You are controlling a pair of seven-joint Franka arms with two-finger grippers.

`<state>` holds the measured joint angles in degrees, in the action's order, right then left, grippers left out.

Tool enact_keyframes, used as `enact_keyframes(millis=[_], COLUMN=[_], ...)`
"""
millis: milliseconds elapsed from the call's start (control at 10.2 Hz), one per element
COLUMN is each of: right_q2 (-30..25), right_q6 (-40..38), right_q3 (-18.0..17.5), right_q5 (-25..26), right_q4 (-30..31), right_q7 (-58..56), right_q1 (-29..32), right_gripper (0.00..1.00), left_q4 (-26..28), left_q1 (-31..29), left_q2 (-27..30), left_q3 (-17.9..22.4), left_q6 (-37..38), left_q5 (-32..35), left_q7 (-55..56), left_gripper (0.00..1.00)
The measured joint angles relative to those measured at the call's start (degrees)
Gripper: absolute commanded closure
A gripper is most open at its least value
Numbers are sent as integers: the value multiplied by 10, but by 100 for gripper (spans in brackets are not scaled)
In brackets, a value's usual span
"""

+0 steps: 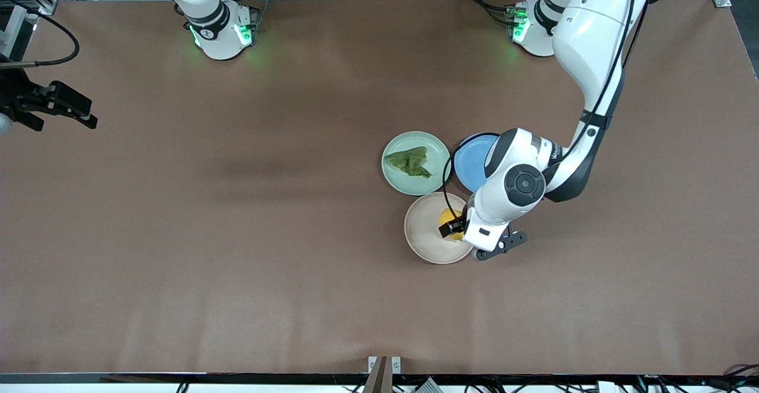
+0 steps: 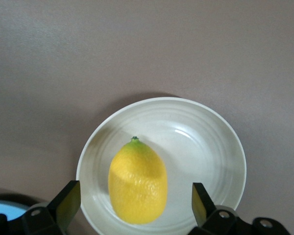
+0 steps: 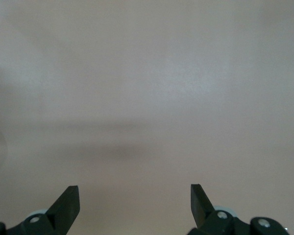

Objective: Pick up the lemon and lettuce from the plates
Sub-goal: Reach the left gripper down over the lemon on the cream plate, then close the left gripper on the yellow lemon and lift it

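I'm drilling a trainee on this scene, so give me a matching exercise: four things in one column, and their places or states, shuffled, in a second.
Things:
1. lemon
2. lettuce
3. left pincer
4. blue plate

Places or states:
A. on the mint plate
B. open, over the lemon
C. partly hidden under the left arm
D. on the cream plate

Pairs: 1-D, 2-A, 3-B, 4-C

blue plate (image 1: 471, 165), brown table (image 1: 237, 233)
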<state>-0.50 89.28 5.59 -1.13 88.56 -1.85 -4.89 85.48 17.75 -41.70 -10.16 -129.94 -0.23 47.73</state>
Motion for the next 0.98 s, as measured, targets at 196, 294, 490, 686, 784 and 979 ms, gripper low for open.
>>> enact_keyframes(millis=[196,294,490,686,784,979], right_q2=[-2,-2,-3,-3,-3,-3], right_q6=[-1,-1,-1,-1,-1,-1], right_q3=[0,0,0,-1,-1,-2], right_q5=[0,0,0,0,0,0], right_q4=[0,0,0,1,1,2], right_q7=[0,0,0,0,0,0], right_q1=[0,0,0,0,0,0], right_gripper=[0,0,0,0,0,0], left_q4=[0,0,-1,-1,-1,-4], left_q1=[6,9,15,25,29,31], left_q2=[-16,-25,-41,-48,-49,-49], left_q3=[1,1,4,8,9,11], left_q6=[-23,-35,-48,-49,-49,-49], left_q5=[0,0,0,0,0,0], left_q7=[5,6,6,6,6,6], left_gripper=[0,0,5,100,100,100])
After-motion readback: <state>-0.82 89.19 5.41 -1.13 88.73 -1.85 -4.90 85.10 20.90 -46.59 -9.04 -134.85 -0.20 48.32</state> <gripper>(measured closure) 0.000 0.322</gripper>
